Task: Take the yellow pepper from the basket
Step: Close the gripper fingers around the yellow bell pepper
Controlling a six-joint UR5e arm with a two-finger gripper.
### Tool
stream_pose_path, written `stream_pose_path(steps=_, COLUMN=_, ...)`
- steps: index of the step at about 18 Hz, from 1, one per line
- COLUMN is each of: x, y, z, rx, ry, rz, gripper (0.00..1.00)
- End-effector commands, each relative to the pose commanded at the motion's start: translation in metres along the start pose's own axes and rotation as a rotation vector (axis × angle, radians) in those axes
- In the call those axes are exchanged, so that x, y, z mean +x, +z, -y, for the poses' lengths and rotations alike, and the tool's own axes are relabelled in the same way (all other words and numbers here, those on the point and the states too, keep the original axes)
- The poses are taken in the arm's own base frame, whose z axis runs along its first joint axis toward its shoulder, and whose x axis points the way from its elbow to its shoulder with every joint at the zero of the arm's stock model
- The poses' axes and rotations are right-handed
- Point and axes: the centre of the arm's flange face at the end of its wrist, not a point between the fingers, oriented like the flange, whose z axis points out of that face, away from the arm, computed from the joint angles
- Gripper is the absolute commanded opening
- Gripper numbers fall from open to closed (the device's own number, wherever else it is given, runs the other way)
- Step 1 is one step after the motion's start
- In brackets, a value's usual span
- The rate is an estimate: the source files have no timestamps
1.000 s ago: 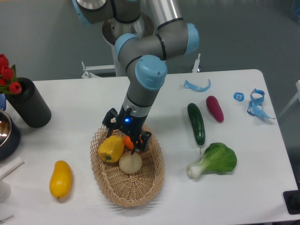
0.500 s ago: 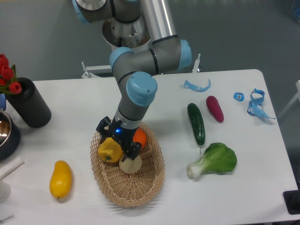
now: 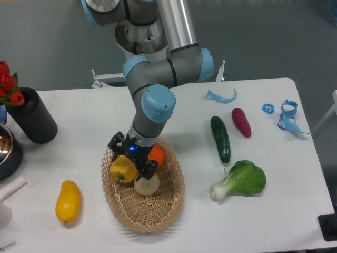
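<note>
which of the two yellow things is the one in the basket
The yellow pepper, blocky and lobed, sits in the basket under the hand. The smooth yellow oval fruit lies outside on the table.

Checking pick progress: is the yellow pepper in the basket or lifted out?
In. The yellow pepper sits inside the basket beside a pale round vegetable, with the gripper over it.

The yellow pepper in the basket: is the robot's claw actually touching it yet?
Cannot tell. In the one camera view the gripper overlaps the top of the yellow pepper in the basket, hiding the fingertips, so neither contact nor a gap shows.
</note>
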Motion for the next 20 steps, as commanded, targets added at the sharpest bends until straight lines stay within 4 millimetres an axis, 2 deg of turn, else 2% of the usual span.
stream_pose_path(steps=9, x=-0.003, y=0.011, z=-0.002, rx=-0.014, ry=-0.006, rz=-0.012, gripper=1.0)
stream_pose_path(steps=20, x=0.004, y=0.017, z=0.001, rx=-0.022, ry=0.003, rz=-0.021, gripper=1.0)
